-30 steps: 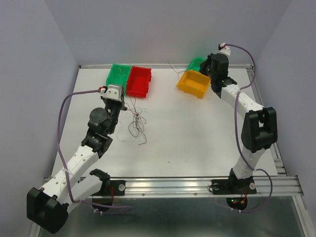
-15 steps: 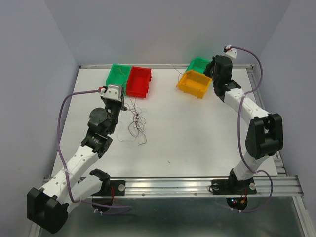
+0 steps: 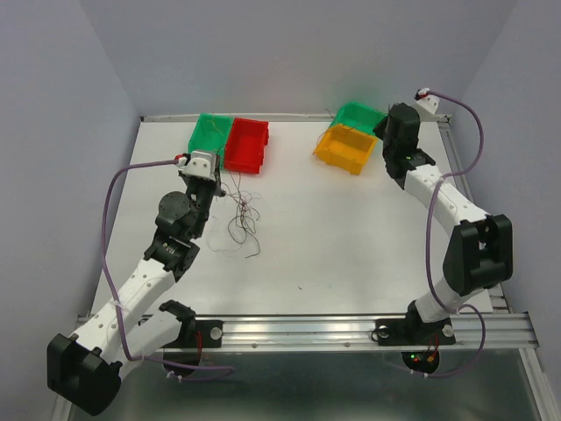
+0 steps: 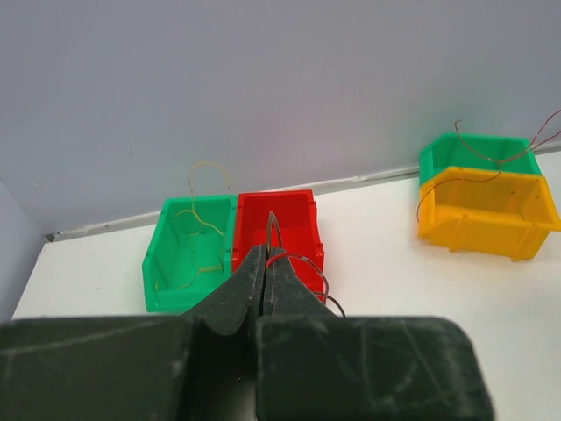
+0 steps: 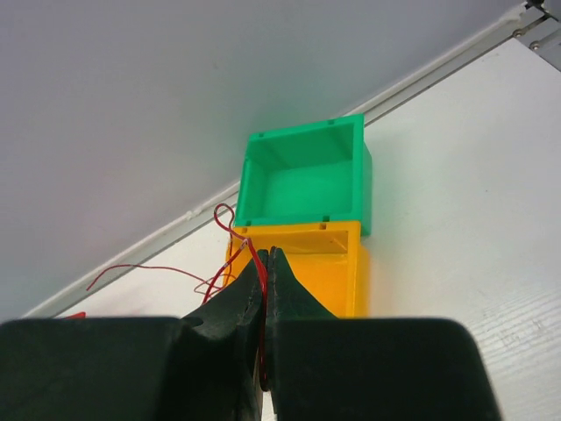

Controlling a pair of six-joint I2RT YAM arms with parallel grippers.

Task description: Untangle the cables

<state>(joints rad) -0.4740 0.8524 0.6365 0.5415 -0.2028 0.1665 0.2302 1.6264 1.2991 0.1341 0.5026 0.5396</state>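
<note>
Cables [image 3: 243, 217] lie tangled on the desk [image 3: 351, 228] beside the left jaws, which are pressed together on a thin strand [image 4: 271, 215]. Right jaws pinch a red strand [image 5: 238, 235] near the yellow bin [image 5: 324, 272].

Table [image 3: 351, 237] plain white; walls [image 3: 307, 53] pale lilac-grey. Bins in solid colours, unpatterned: left green bin [image 4: 156, 263], red bin [image 3: 248, 147], yellow bin [image 3: 345, 151] (leaning to orange seen from above) and right green bin [image 3: 358, 114], a bright emerald. Cables [image 3: 243, 217] show as hair-thin strands in dark red, brown and off-white. Yellowish strand [image 4: 200, 219] pale against the left green bin. Red strand [image 5: 238, 235] vivid at the right gripper [image 5: 267, 254], itself near-black with a dull greenish cast; left gripper [image 4: 266, 250] likewise. Left arm [image 3: 145, 281] and right arm [image 3: 443, 197] white with black joints, purple leads [image 3: 107, 228] alongside. Front rail [image 3: 307, 329] silver.
</note>
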